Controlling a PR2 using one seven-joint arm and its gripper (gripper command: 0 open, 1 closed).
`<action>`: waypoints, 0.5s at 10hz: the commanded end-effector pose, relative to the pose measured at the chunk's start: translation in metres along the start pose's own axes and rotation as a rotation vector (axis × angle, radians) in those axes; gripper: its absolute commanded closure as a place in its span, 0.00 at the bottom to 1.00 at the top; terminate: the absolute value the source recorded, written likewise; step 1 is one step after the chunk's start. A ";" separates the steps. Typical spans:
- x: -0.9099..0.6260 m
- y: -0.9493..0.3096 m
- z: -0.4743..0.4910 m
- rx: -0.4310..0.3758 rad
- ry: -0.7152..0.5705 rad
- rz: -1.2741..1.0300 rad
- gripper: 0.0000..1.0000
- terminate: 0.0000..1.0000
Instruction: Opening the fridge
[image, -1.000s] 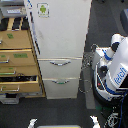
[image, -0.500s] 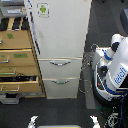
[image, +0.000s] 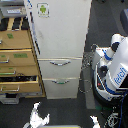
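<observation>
The tall white fridge (image: 62, 35) stands in the middle of the exterior view. Its large upper door carries a green-figure sticker (image: 43, 9) and a long vertical handle (image: 34, 31) along the door's left edge. The door looks shut. Below it, two drawers with curved handles (image: 60, 63) are also shut. My two white grippers show at the bottom edge, the right one only as a tip, the left one raised with its two fingers open, with nothing between them. Both are well in front of the fridge and touch nothing.
A tan wooden drawer cabinet (image: 17, 60) stands against the fridge's left side, its lower drawers pulled partly out. A white-and-blue robot body (image: 116, 70) with cables stands at the exterior view's right. The floor is dark.
</observation>
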 end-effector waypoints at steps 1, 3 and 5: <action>0.104 0.065 0.067 0.126 -0.107 0.121 0.00 0.00; 0.131 0.090 0.100 0.197 -0.088 0.160 0.00 0.00; 0.155 0.109 0.125 0.252 -0.072 0.198 0.00 0.00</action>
